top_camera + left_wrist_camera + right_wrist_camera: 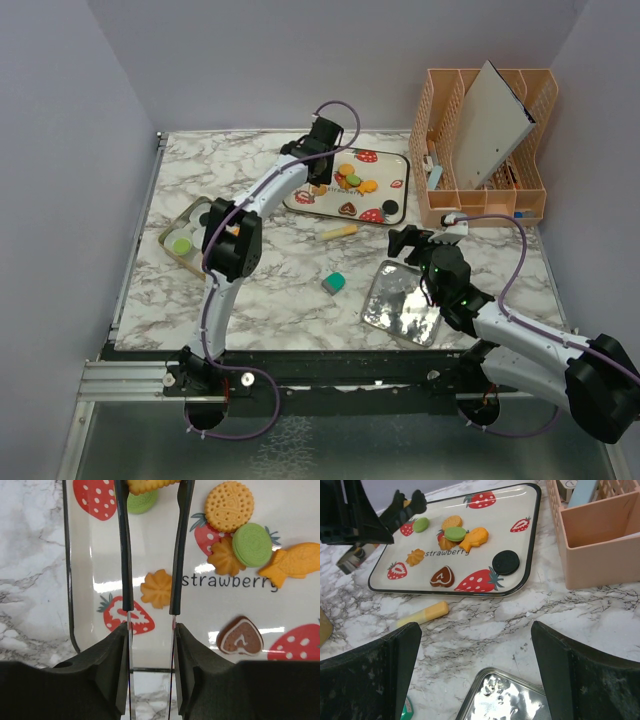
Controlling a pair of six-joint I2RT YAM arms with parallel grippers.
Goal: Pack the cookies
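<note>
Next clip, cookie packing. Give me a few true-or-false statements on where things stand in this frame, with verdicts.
1. The right fingers stand wide open with nothing between them. True.
2. The heart-shaped brown cookie lies on the bare marble. False: the heart-shaped brown cookie lies on the strawberry tray.
3. The tin on the left holds a green cookie. True.
4. The teal block sits on the tray. False: the teal block sits on the table.
5. The left fingers have a round orange cookie between their tips. True.
</note>
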